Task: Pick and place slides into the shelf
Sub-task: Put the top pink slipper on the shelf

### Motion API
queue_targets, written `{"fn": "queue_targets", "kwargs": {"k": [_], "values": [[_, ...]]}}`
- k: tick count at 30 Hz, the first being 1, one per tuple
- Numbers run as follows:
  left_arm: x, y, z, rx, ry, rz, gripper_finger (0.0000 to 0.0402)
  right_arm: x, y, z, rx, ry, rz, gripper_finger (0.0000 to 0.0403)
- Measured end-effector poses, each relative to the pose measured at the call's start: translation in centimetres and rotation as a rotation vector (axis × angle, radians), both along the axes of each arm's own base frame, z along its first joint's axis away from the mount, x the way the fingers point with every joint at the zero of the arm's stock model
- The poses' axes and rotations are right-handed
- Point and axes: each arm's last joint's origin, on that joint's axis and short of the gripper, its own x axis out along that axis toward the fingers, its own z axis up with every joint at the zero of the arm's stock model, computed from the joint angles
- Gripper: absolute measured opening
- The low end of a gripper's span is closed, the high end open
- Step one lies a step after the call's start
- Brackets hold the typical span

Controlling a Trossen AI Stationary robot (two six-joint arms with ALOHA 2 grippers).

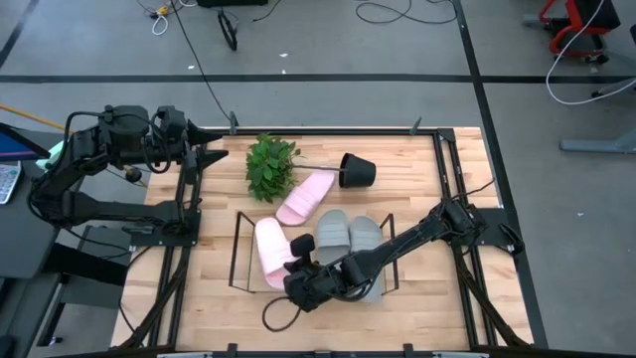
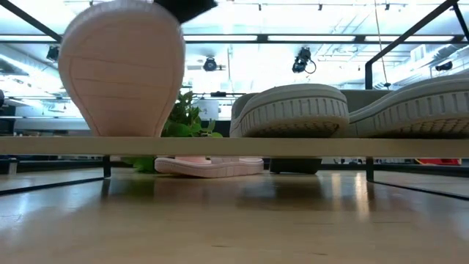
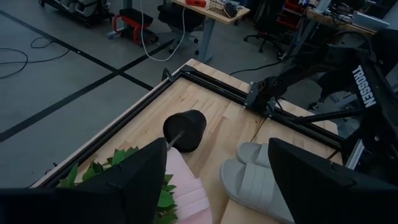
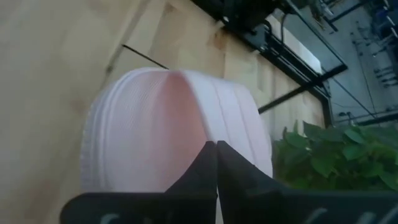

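Observation:
In the high view a black wire shelf (image 1: 237,249) stands on the table's near middle. A pink slide (image 1: 270,249) lies at its left end, and two grey-green slides (image 1: 333,231) (image 1: 366,239) rest tilted beside it on the shelf. My right gripper (image 1: 298,275) is shut at the pink slide's near end. In the low view that slide's sole (image 2: 121,70) stands steep. A second pink slide (image 1: 303,197) lies flat on the table beyond the shelf. My left gripper (image 1: 214,154) waits open at the far left, nothing between its fingers. My right gripper has its fingertips (image 4: 208,163) closed on the pink slide's rim (image 4: 200,127) at its near end; whether strap or sole edge, I cannot tell. The fingers slant downward from the table's right. The slide stands steeply tilted, its lower end (image 2: 124,130) toward the shelf's board.
A green plant (image 1: 270,167) lies on the table behind the shelf, its black pot (image 1: 358,171) tipped over to the right. Black rails (image 1: 447,199) frame the table. A dark cable loop (image 1: 278,316) hangs from my right gripper's wrist. Bare wood shows left of the shelf.

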Motion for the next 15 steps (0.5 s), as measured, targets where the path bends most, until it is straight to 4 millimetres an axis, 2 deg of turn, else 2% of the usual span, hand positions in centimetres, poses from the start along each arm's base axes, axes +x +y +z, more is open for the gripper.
{"fn": "queue_targets", "kwargs": {"k": [6, 15], "values": [[0.0, 0.0, 0.0, 0.0, 0.0, 0.0, 0.0286, 0.8, -1.4, 0.3, 0.014, -0.037, -0.034, 0.0], [0.0, 0.0, 0.0, -0.001, 0.003, 0.0, 0.0286, 0.6, -1.2, 0.4, -0.033, -0.053, -0.074, 0.0]]}}
